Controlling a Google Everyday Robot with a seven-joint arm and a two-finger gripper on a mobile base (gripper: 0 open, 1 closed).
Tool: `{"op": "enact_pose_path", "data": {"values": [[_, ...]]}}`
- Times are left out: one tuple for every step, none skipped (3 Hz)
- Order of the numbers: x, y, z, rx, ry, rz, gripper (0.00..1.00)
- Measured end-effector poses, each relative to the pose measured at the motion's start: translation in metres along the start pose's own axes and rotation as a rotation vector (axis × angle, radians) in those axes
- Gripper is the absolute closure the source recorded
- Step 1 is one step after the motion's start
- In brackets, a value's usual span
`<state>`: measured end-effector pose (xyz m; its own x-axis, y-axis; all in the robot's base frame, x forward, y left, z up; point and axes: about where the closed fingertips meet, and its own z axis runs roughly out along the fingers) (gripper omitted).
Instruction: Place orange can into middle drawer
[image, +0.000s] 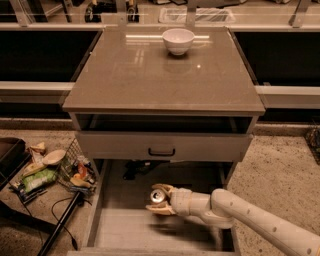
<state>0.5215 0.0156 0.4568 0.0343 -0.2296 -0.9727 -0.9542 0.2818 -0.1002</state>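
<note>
The orange can (158, 195) shows its silver top with a pull-tab. It sits loose between the opening pale fingers of my gripper (159, 200), in the pulled-out middle drawer (160, 232). The white arm comes in from the lower right. The drawer is a wide shallow box with a pale plank floor and thin side walls, low under the cabinet. The can rests on the rear middle of the drawer floor.
A white bowl (178, 41) stands at the back of the brown cabinet top (160, 75). A grey drawer front with a black handle (161, 151) is just above the can. A wire basket of snacks (75, 170) and a black pole (60, 225) lie on the floor at left.
</note>
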Motion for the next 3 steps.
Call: {"op": "enact_pose_path", "data": {"values": [[-0.001,0.001,0.001,-0.003,-0.001,0.000,0.00],[-0.002,0.002,0.000,-0.006,-0.001,0.000,0.00],[-0.018,0.010,-0.031,0.002,0.028,-0.018,0.00]]}}
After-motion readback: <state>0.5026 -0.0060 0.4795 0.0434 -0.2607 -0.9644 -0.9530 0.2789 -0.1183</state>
